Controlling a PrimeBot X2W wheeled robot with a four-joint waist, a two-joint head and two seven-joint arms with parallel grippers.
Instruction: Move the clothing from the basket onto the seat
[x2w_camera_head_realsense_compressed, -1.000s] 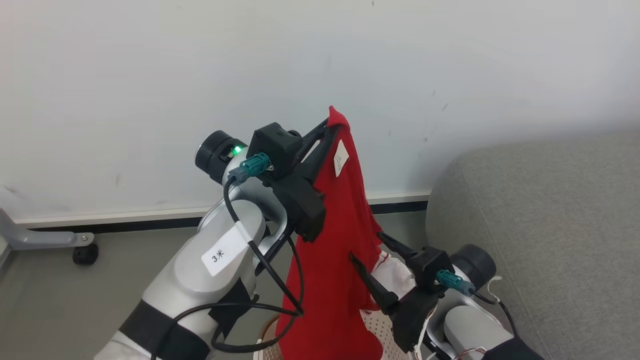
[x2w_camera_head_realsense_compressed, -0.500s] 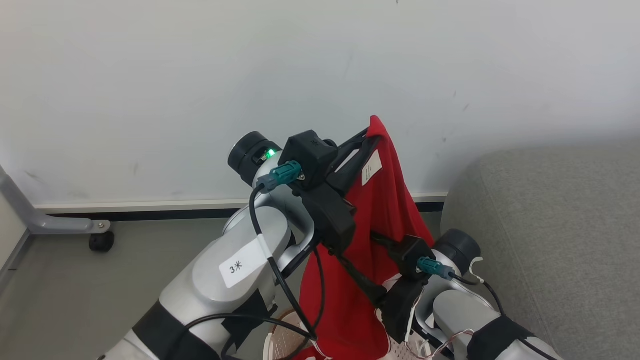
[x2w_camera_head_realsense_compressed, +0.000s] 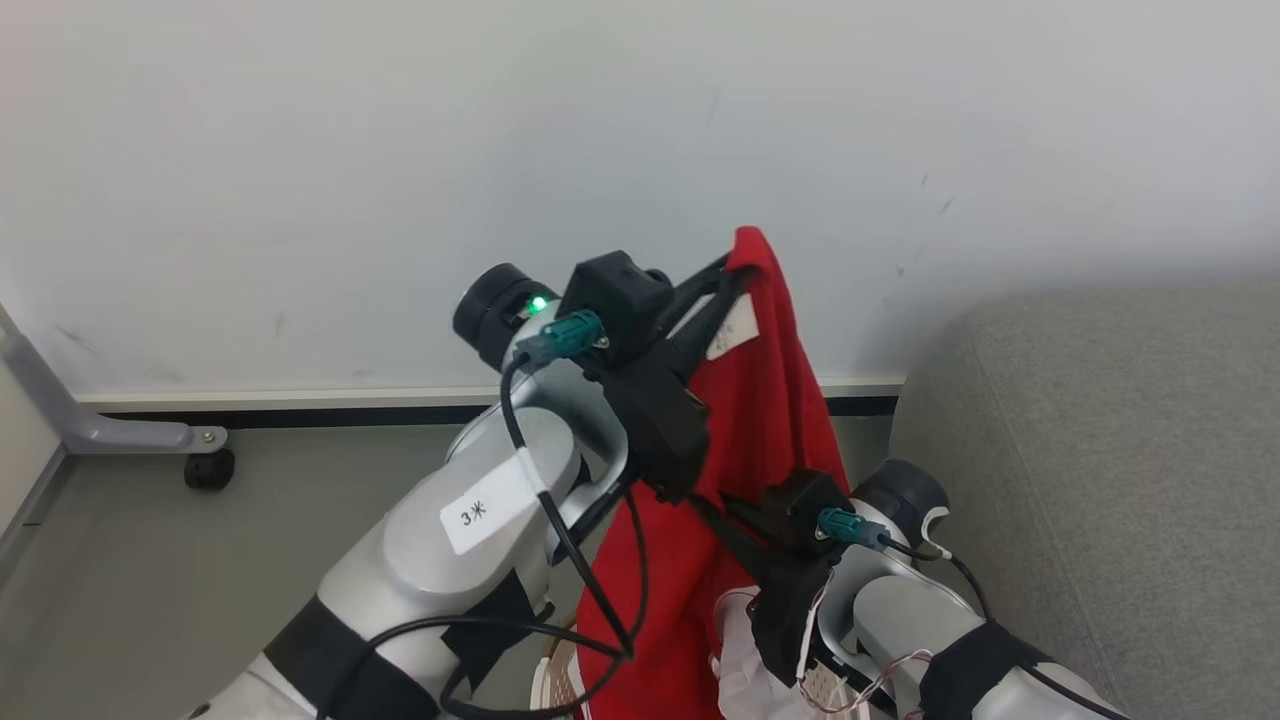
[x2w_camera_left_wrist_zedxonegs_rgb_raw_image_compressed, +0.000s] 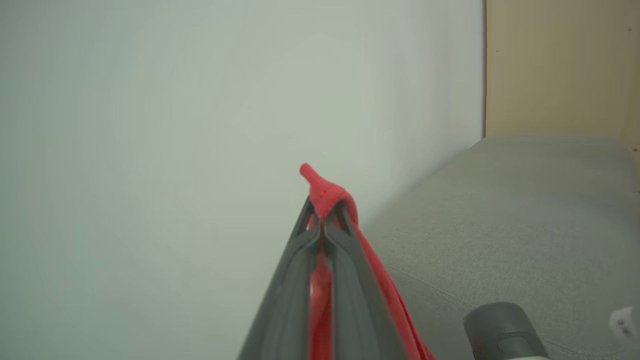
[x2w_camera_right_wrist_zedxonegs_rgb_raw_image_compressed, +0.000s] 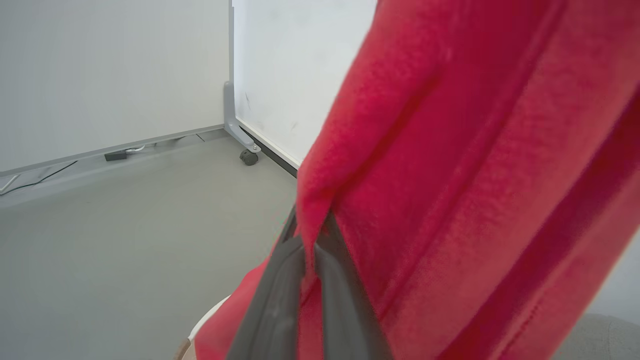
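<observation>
Jaws of left gripper (x2w_camera_head_realsense_compressed: 730, 272) pressed together, pinching a top corner of the clothing (x2w_camera_head_realsense_compressed: 765, 420); in the left wrist view a small red nub pokes out just above the closed tips. Jaws of right gripper (x2w_camera_right_wrist_zedxonegs_rgb_raw_image_compressed: 311, 235) also pressed together, with a fold of the same red fabric caught between them lower down the garment. Clothing hangs in the air from the left grip, raised high in front of the white wall (x2w_camera_head_realsense_compressed: 300, 150), and drapes down in long vertical folds between the two arms. Fabric is bright solid red, soft, with a slightly fuzzy knit texture in the right wrist close-up. A small white label (x2w_camera_head_realsense_compressed: 733, 330) sits near the top, just below the pinch, print too small to read. Some white cloth (x2w_camera_head_realsense_compressed: 740, 650) bunches by the right wrist at the bottom edge; can't tell if it is trim or a separate piece. Basket (x2w_camera_head_realsense_compressed: 548, 685) is barely visible below the hanging hem, a pale perforated bit with a brownish rim. Seat (x2w_camera_head_realsense_compressed: 1100, 450), grey woven, rounded corner, is to the right of the garment, not touching it. Grey floor (x2w_camera_head_realsense_compressed: 150, 550) and a black caster (x2w_camera_head_realsense_compressed: 208, 468) are at left.
</observation>
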